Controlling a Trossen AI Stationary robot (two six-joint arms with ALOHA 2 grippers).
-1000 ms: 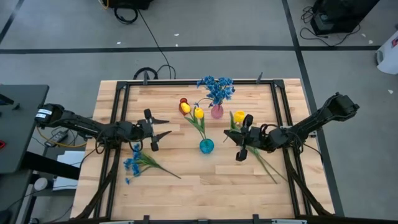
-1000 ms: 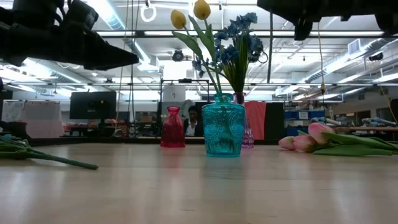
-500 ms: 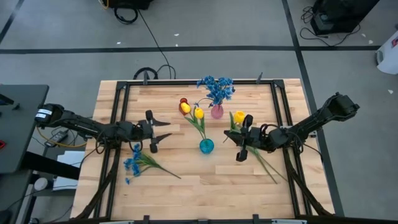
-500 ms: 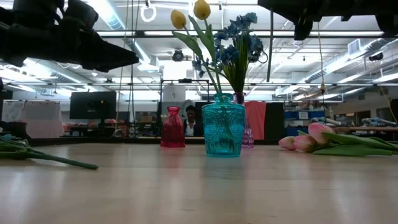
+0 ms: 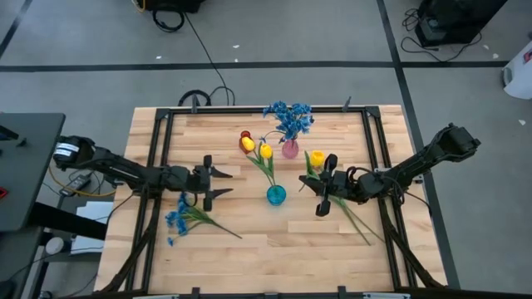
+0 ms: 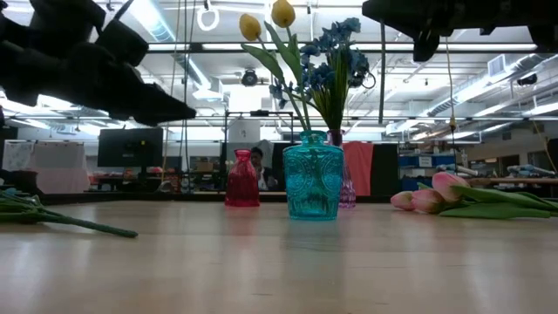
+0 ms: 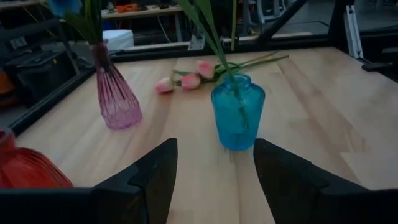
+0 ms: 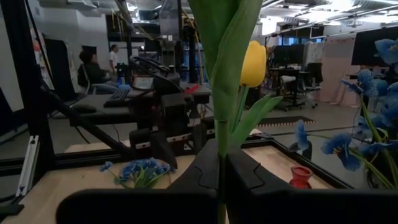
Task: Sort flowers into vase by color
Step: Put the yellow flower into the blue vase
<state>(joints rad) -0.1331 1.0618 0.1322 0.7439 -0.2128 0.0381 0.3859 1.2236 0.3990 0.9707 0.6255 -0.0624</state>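
My left gripper (image 5: 221,182) (image 7: 214,171) is open and hovers left of the teal vase (image 5: 276,195) (image 7: 237,115), which holds two yellow tulips (image 5: 257,148). My right gripper (image 5: 319,190) (image 8: 222,160) is right of that vase, shut on a yellow tulip (image 5: 317,158) (image 8: 253,62). The pink-purple vase (image 5: 290,150) (image 7: 115,96) holds blue sprigs (image 5: 288,116). A small red vase (image 5: 246,134) (image 6: 242,179) stands at the far side. One blue sprig (image 5: 179,218) lies flat near the left arm. Pink tulips (image 6: 427,199) (image 7: 189,78) lie flat under the right arm. My right gripper pinches the yellow tulip's green stem (image 8: 221,140) between its two fingers (image 8: 245,174), which point level toward the table's left and lie across the stem. The flower is lifted clear of the table; its bud stands above the fingers, leaning toward the far edge.
The three vases cluster at the table's middle and far side. A black frame (image 5: 162,166) runs along the table's left, right and far edges. Bare wood (image 5: 274,249) lies toward the near edge. People sit at desks in the room beyond (image 8: 93,68).
My left gripper has moved toward the table's right, closer to the teal vase, tipping slightly downward and staying open. The right gripper and its tulip have held almost still.
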